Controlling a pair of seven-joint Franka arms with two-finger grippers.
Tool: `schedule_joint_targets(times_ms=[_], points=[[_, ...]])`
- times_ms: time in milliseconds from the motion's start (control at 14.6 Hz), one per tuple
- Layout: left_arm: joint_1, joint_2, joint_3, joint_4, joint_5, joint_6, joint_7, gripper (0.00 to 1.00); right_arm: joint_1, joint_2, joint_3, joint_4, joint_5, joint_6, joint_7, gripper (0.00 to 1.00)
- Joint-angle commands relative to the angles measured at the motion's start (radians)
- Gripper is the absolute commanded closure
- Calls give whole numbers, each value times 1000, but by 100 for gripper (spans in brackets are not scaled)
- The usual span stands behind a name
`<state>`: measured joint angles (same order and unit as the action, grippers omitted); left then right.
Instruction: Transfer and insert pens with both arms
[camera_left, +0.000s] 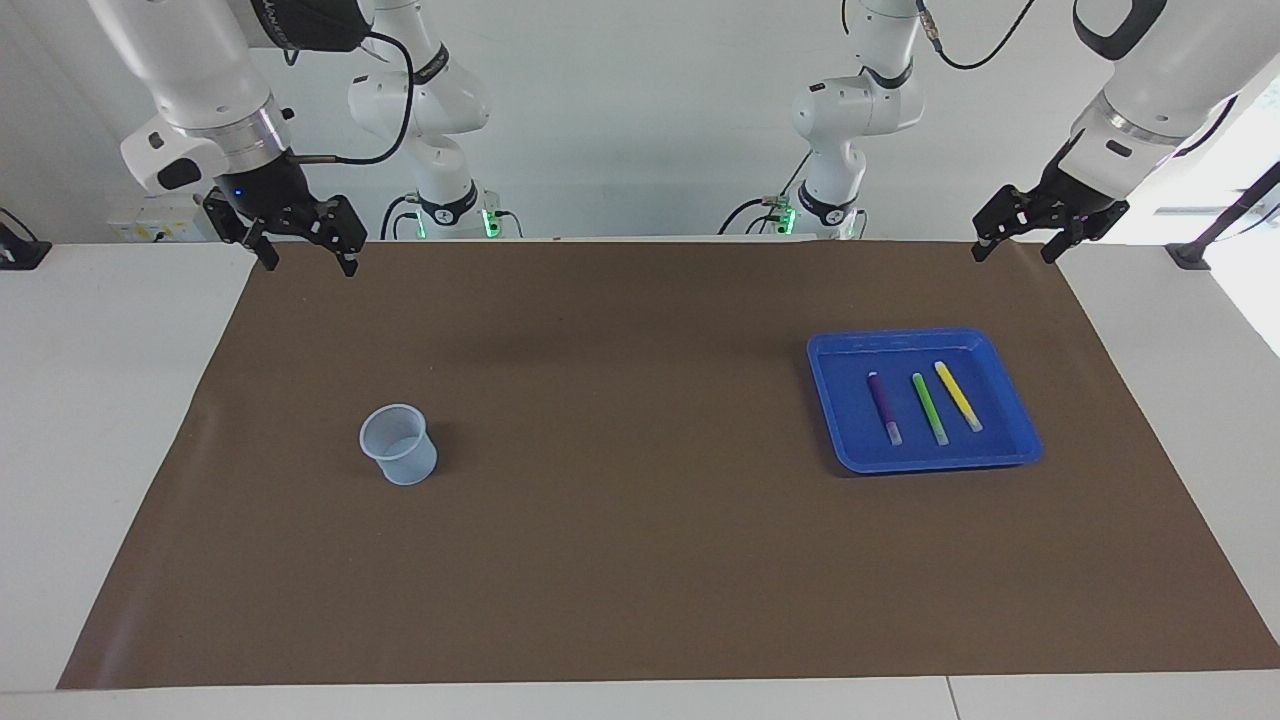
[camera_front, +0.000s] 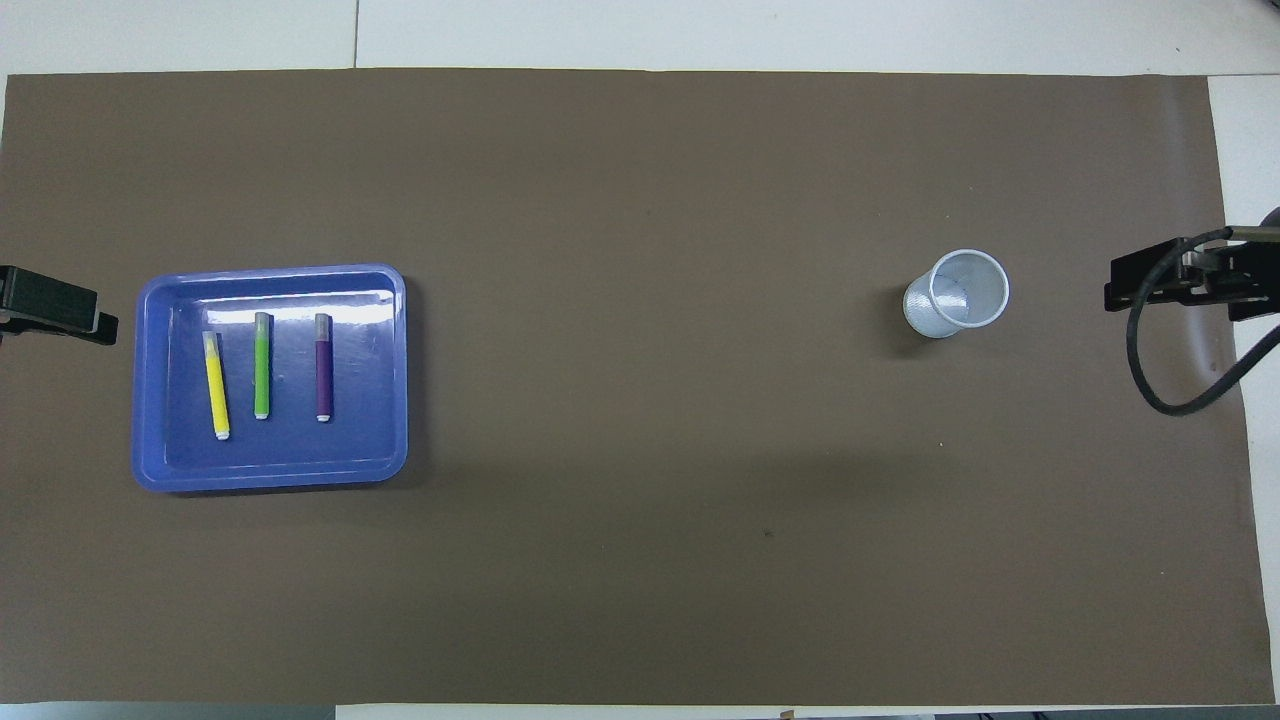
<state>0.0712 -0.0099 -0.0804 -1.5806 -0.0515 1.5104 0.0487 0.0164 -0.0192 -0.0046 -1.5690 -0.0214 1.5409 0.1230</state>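
Observation:
Three pens lie side by side in a blue tray (camera_left: 824, 400) (camera_front: 372, 410): purple (camera_left: 883, 407) (camera_front: 323, 367), green (camera_left: 929, 408) (camera_front: 261, 365) and yellow (camera_left: 958, 396) (camera_front: 216, 386). Nothing touches them. My left gripper (camera_left: 1014, 256) (camera_front: 57, 315) hangs open and empty over the mat's edge at the left arm's end, clear of the tray. My right gripper (camera_left: 310, 264) (camera_front: 1150, 284) hangs open and empty over the mat's edge at the right arm's end.
A pale mesh cup (camera_left: 399, 445) (camera_front: 955, 293) stands upright on the brown mat (camera_left: 640, 560) toward the right arm's end. Two smaller white arms (camera_left: 440, 110) (camera_left: 850, 110) with green lights stand at the robots' edge of the table.

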Motion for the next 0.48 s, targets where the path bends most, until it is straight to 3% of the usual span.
schedule_joint_targets(times_ms=[0,137,275,412], points=[[30,-16,2,-125,44,121,66,0,-12,-15,5,-16,5,5,-17,0],[67,-3,2,-179,48,189,127,0,-10,-15,6,-16,6,5,-17,0],[119,60,4,-191,48,239,164,1,-12,-15,6,-16,6,5,-17,0],[151,74,4,-278,48,371,163,0,-12,-13,6,-16,6,5,-17,0]])
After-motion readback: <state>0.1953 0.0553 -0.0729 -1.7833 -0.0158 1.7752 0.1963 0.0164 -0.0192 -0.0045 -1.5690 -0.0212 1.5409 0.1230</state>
